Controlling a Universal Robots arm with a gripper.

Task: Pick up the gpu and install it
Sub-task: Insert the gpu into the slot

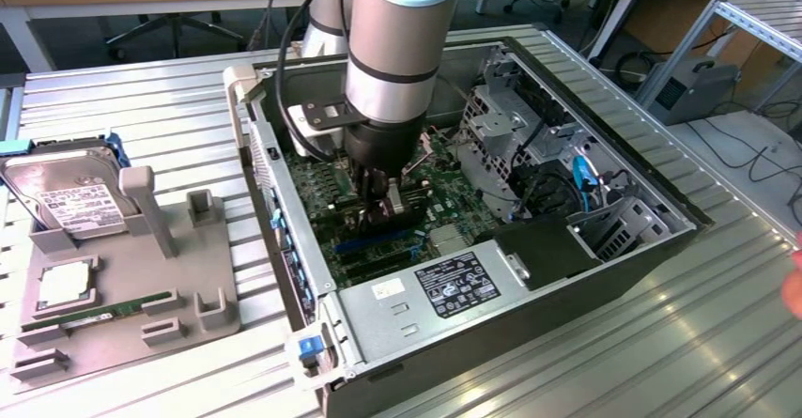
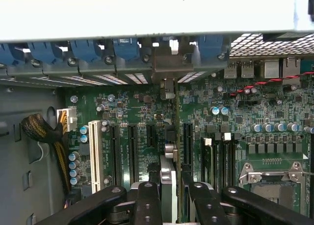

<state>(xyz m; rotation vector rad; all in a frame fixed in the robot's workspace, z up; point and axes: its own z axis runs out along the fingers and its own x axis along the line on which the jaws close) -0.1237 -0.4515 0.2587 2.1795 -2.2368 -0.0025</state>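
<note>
Black gpu (image 2: 169,186) held edge-on above the motherboard (image 2: 147,112)

Your end effector (image 1: 386,204) is clenched on the card, deep inside the computer case (image 1: 626,249), just over the motherboard's expansion slots (image 2: 132,151). If its edge sits off the slot, pressing could bend the card or jam its bracket against the case's rear wall.

The gpu (image 2: 169,137) is edge-on under the gripper (image 2: 171,195), so its face can't be made out. The fingertips (image 1: 391,213) blend into the dark motherboard (image 1: 439,178). The hard drive (image 1: 69,197) label is too small to read.
</note>
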